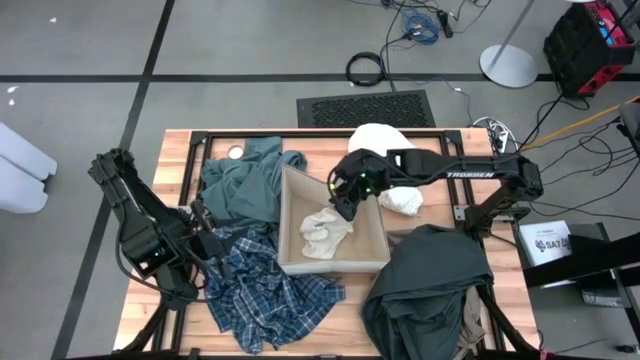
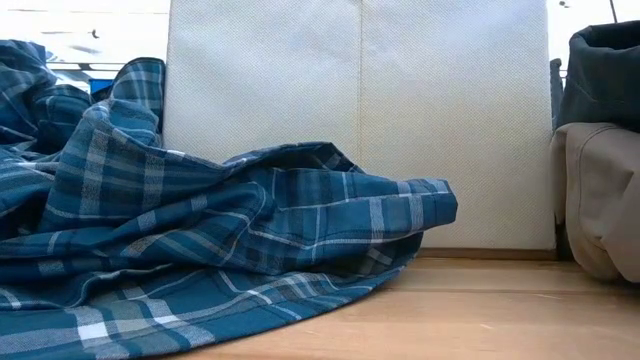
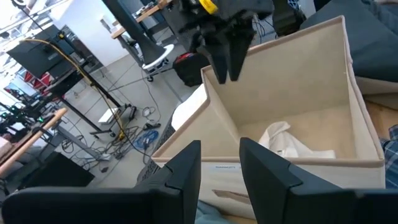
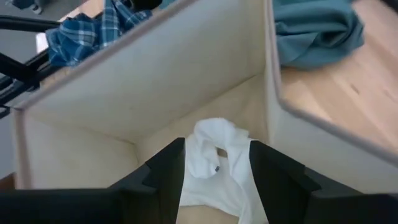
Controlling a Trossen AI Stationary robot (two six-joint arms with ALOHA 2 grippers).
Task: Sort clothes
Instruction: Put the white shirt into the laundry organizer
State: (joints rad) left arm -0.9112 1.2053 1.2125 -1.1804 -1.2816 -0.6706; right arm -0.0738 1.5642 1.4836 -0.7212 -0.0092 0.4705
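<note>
I've got the right gripper point(image 1: 343, 203) out over the beige fabric box point(image 1: 288, 225), centre of the high frame, fingers parted with nothing between them. In the right wrist view the fingers point(image 4: 165, 168) straddle a white garment point(image 4: 214, 168) lying on the box floor; it shows in the high view as a pale crumpled piece point(image 1: 325, 232) in the lower half of the box, and I can't tell whether the fingertips touch it.

My left gripper point(image 1: 205, 243) sits at middle left of the high frame, on the boundary of the teal and plaid garments, pointing at the box. The left wrist view shows its fingers point(image 3: 186, 171) apart and holding nothing, the box point(image 3: 298, 106) ahead and the right gripper point(image 3: 227, 59) hanging over the box's far wall.

- Teal-green garment point(image 1: 240, 185): upper left of the box, against its left wall.
- Blue-and-white plaid shirt point(image 1: 255, 290): lower left, spreading under the box's bottom-left corner; it fills the left of the low view point(image 2: 200, 250) in front of the box wall point(image 2: 360, 110).
- Dark grey-green garment point(image 1: 425, 285): lower right of the high frame, just beside the box.
- Second white garment point(image 1: 385, 145): above and right of the box, partly under the right arm.
- Khaki tan cloth point(image 2: 600, 200): right edge of the low view, under dark fabric.
</note>
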